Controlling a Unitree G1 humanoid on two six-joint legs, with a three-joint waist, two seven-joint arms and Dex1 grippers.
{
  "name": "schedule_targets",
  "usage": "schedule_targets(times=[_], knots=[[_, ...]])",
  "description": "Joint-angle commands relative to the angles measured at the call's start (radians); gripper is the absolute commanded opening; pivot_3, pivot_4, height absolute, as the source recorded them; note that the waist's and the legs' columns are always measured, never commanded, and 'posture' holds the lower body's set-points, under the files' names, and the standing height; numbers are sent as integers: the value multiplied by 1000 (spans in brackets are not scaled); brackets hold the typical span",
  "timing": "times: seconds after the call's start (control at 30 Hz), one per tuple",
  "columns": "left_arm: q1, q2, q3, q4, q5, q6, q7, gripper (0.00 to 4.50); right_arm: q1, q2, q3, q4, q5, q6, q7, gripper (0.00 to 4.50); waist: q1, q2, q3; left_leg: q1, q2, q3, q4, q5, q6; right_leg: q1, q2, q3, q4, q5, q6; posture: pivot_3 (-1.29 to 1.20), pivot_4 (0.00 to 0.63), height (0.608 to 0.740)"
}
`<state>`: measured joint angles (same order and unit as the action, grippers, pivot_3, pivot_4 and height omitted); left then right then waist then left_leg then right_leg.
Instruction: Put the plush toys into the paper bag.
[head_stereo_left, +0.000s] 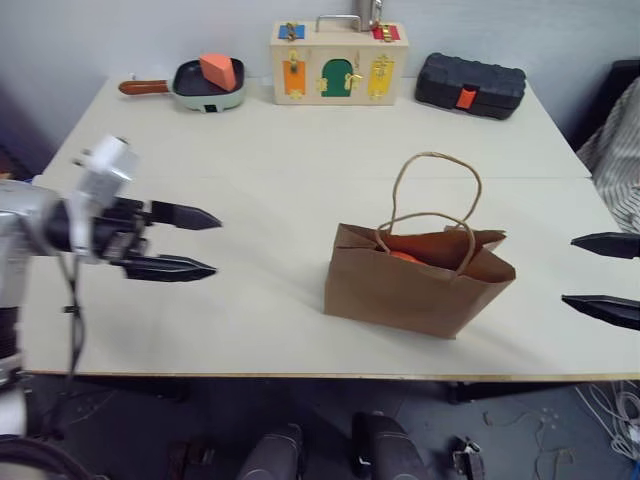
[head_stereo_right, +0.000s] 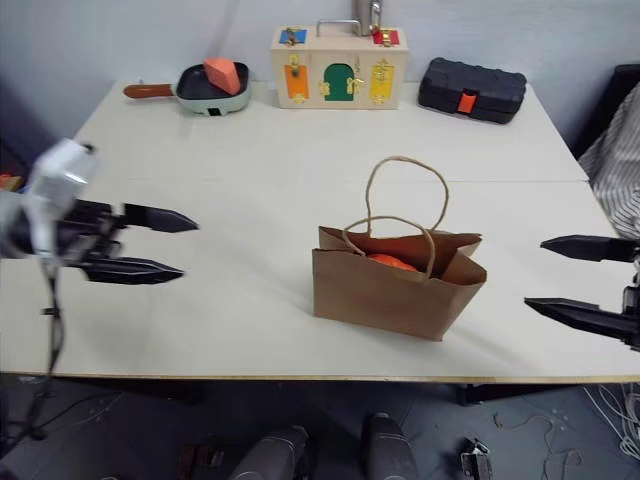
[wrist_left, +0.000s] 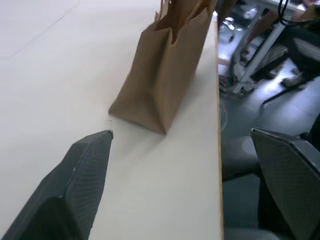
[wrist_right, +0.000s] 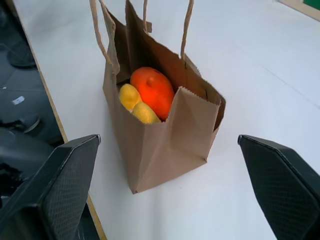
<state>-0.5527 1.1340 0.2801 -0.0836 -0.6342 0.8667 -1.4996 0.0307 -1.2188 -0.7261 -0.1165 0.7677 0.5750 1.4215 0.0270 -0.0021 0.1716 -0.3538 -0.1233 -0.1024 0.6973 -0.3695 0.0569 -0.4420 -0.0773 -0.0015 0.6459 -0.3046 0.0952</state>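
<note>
Between the two arms on the tabletop (head_stereo_left: 250, 150), the paper bag (head_stereo_left: 415, 285) stands upright with both plush toys (wrist_right: 147, 97) inside; the left end effector (head_stereo_left: 190, 243) and right end effector (head_stereo_left: 610, 278) flank it, fingers apart, the right nearer.

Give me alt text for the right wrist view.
An upright brown paper bag on a white table holds an orange plush toy and a yellow plush toy. The open right gripper frames it, touching nothing.

Pan (head_stereo_left: 208, 86) with orange block (head_stereo_left: 219, 71), wooden box (head_stereo_left: 338, 64), black case (head_stereo_left: 470, 84).
</note>
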Motion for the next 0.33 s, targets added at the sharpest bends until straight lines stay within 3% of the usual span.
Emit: schedule_targets(times=[0.03,0.17,0.33], knots=[[65,52,89,-68,-67,31,-17,4441,-87,-21,84,71,-27,-61,33,4500,6,1,0,0,0,-1,0,0,0,0,0,-1,0,0,0,0,150,740],[173,13,120,-154,-71,-4,65,4441,-198,28,160,128,-33,-75,-3,4500,2,3,1,-1,0,-1,0,0,0,0,0,-1,-1,0,0,0,150,740],[303,-227,141,-274,62,-112,450,4441,-159,191,144,66,-44,-84,-160,4500,0,3,0,-1,1,0,-3,0,0,-1,0,-1,-1,0,0,0,150,740]])
